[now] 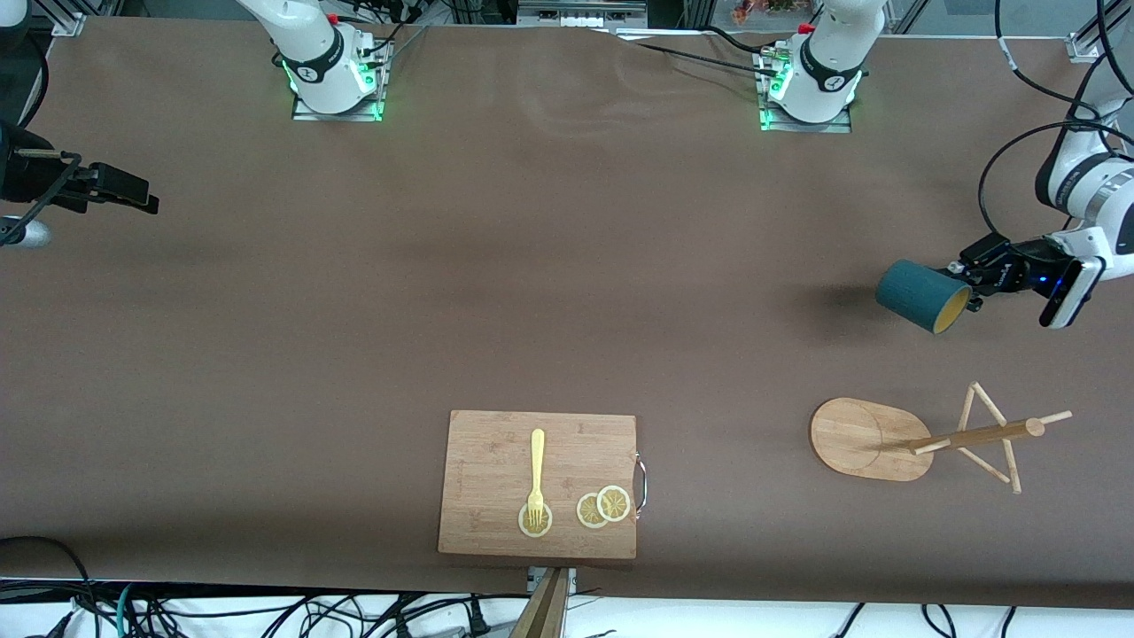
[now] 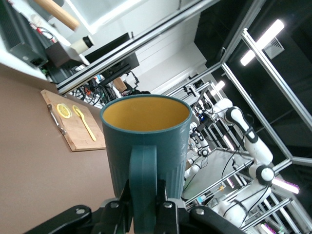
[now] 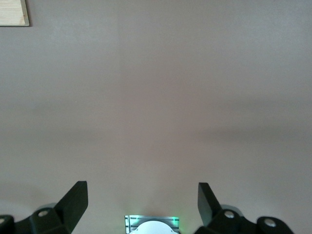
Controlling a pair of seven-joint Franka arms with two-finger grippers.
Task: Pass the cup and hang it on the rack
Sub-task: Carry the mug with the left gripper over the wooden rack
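I see my left gripper (image 2: 145, 207) clamped on the cup's (image 2: 146, 141) handle, yellow inside showing; past it the cutting board (image 2: 73, 127) lies on the brown desk (image 2: 34, 165).

The cup (image 1: 918, 294) between the left jaws is showing dark teal outside, mustard yellow inside; the rack (image 1: 886, 439) is showing pale bamboo, the bench (image 1: 532, 266) plain brown

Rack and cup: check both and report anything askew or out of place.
The rack looks normal: upright on its oval base, the lean only from the high camera's angle. The cup is held sideways in the air by its handle in the shut left gripper, above bare table. The right gripper waits open. Nothing spilled or damaged.
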